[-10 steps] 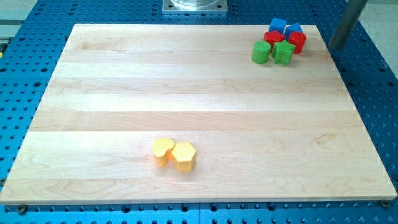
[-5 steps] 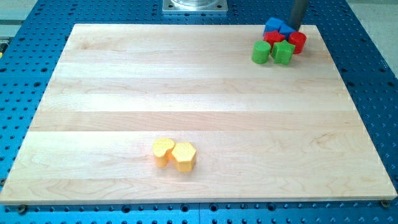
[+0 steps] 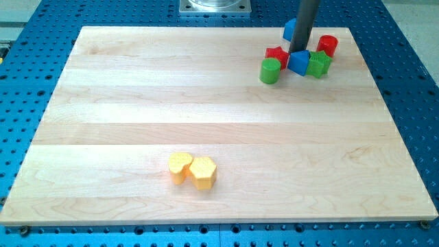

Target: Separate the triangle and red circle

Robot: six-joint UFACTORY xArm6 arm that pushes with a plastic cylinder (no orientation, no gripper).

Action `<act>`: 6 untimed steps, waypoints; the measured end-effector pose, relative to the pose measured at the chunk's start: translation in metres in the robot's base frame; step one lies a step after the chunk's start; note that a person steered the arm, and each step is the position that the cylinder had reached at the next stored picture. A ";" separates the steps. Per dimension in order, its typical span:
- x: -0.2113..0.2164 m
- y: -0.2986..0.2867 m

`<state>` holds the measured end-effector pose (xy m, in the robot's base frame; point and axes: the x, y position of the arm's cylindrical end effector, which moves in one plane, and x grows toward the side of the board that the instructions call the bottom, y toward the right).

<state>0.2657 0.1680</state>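
Note:
My tip (image 3: 298, 51) is down in the cluster at the view's top right. It touches the top edge of a blue block (image 3: 300, 62) that looks like the triangle. The red circle (image 3: 328, 45) stands to the right of the rod, with a small gap to the triangle. A red block (image 3: 276, 56) lies just left of the tip. A green cylinder (image 3: 270, 71) sits below and left of that red block. A green block (image 3: 319, 64) touches the triangle's right side. Another blue block (image 3: 290, 29) sits at the board's top edge, partly hidden by the rod.
Two yellow blocks, a rounded one (image 3: 180, 167) and a hexagon (image 3: 203, 171), touch each other near the view's bottom centre. The wooden board (image 3: 206, 103) lies on a blue perforated table. A metal mount (image 3: 215, 6) is at the top centre.
The rod came in from the right edge and pushed down-left into the cluster. The triangle, red block, green cylinder and green block shifted; the cluster spread out and the red circle still stands right by the green block.

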 end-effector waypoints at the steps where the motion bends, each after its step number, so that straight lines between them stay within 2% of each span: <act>1: -0.014 0.028; 4: -0.009 0.079; 5: -0.045 0.092; 6: -0.033 0.142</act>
